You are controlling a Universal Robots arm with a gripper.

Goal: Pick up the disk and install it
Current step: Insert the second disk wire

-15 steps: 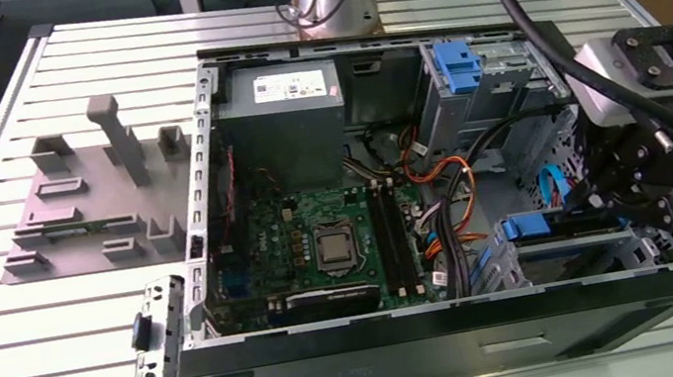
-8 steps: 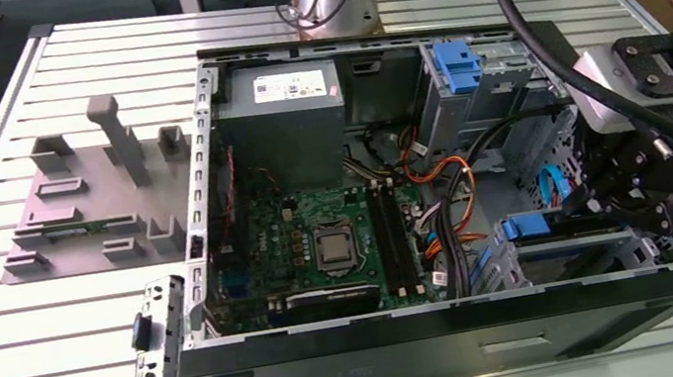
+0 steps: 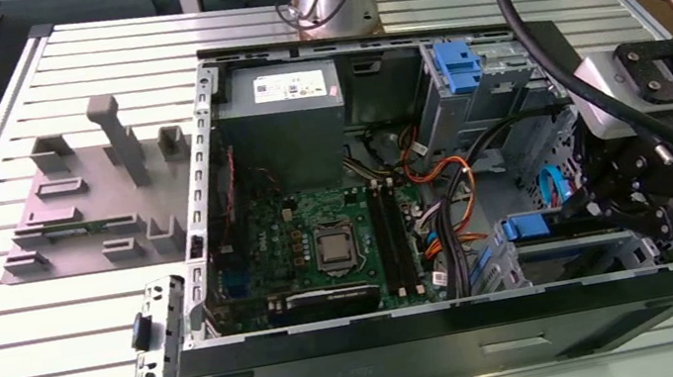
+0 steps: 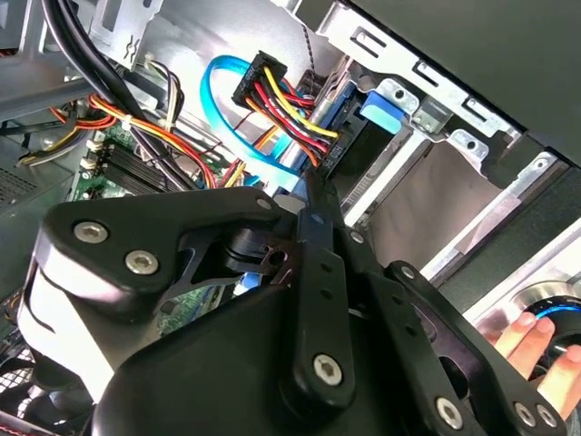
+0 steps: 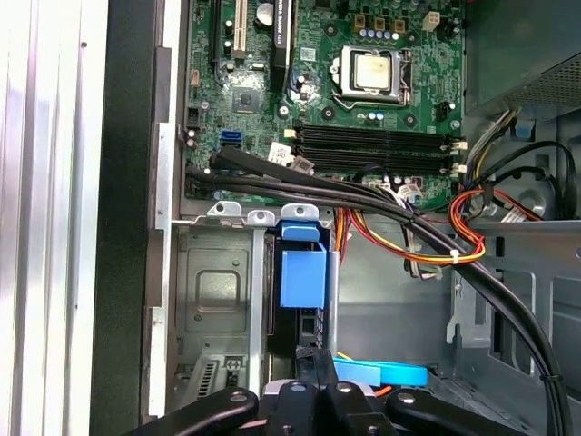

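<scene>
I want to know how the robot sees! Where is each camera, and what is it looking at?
Exterior view: off the arm, looking down at the open computer case on a slatted table; the arm and gripper show at the exterior view's right.
First wrist view: on the arm, looking into the case at the green motherboard and a blue latch; gripper parts show.
Second wrist view: on the arm, close behind the black gripper, facing coloured cables.
Shared: the motherboard shows in the exterior and first wrist views.

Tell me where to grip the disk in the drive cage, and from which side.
Probably across its thin exposed edge, pinching the two flat faces, coming from the case opening. The disk stands edge-on in the grey cage, walls close on both sides, so only that edge looks reachable.
</scene>
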